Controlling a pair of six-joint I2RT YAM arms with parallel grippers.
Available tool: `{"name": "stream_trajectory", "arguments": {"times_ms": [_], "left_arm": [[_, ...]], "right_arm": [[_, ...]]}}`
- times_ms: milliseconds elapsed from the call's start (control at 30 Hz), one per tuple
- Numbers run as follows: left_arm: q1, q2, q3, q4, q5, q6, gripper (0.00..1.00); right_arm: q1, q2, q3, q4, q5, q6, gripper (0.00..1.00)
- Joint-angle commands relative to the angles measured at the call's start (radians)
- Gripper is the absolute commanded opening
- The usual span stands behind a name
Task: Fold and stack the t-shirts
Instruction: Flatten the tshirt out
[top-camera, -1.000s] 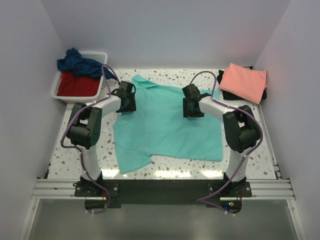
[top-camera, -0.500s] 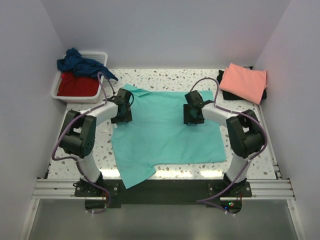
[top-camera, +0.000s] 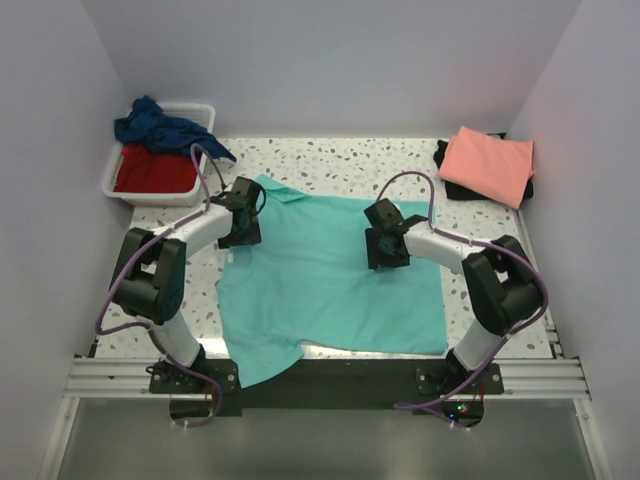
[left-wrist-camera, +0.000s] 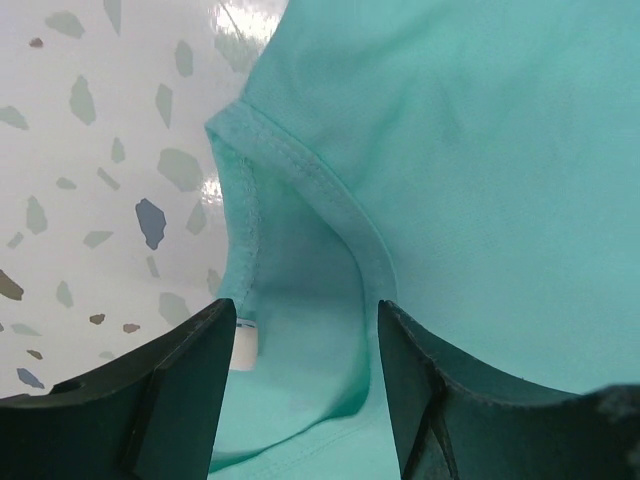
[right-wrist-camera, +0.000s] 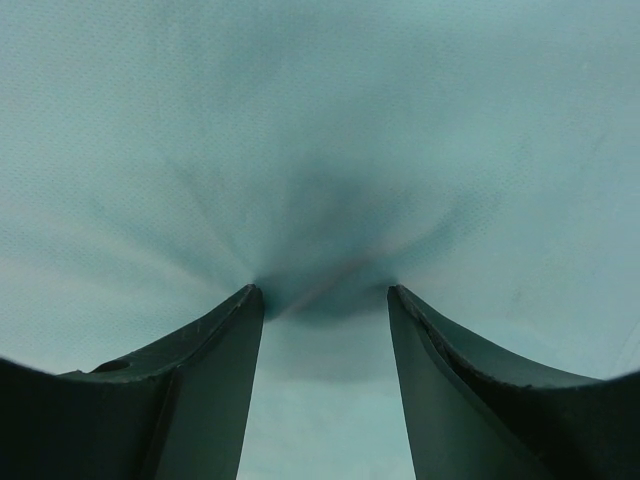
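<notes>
Speckled worktop (top-camera: 330, 155) between pale walls carries the turquoise t-shirt (top-camera: 320, 290), spread nearly flat between the two arms. The left claw (top-camera: 242, 224) sits at the shirt's left edge, by the collar. From its wrist, the fingers (left-wrist-camera: 180, 380) stand apart either side of a stitched hem with cloth between them, but I cannot tell whether they truly bite. The right claw (top-camera: 386, 250) is planted near the far right of the shirt, inside its edge. Puckers radiating into the gap between its fingers suggest it is pressing on the cloth without pinching it. Beyond and outward of the left claw, a white tub (top-camera: 205, 108) holds a navy t-shirt (top-camera: 160, 125) and a red t-shirt (top-camera: 155, 170). Beyond and outward of the right claw, a folded salmon-pink t-shirt (top-camera: 488, 160) lies on a black t-shirt (top-camera: 442, 155). The main risk is at the near side: one sleeve already overhangs the worktop's edge by the arm bases, so any pull toward the bases could drag more cloth over and let its weight slide the shirt off. A shallow grip on the left could also slip, leaving the right claw to skew the shirt.
</notes>
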Motion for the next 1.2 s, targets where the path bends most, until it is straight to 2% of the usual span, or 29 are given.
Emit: {"name": "stream_trajectory", "arguments": {"times_ms": [0,200,467,733,1167], "left_arm": [[-0.006,-0.082,0.12,-0.008,-0.028,-0.017,0.64],[-0.009,-0.027,0.247,0.027,-0.002,-0.001,0.64],[-0.007,0.209,0.475,0.026,0.058,0.017,0.63],[-0.007,0.349,0.555,0.11,0.135,0.085,0.63],[-0.007,0.559,0.773,0.128,0.195,0.144,0.63]], "right_arm": [[-0.002,-0.073,0.068,-0.076,0.061,-0.008,0.57],[0.0,-0.071,0.183,-0.118,0.096,-0.028,0.57],[0.0,-0.097,0.179,-0.087,0.101,0.016,0.58],[0.0,-0.108,0.17,-0.083,0.124,0.035,0.58],[0.0,-0.07,0.2,-0.11,0.137,0.035,0.57]]}}
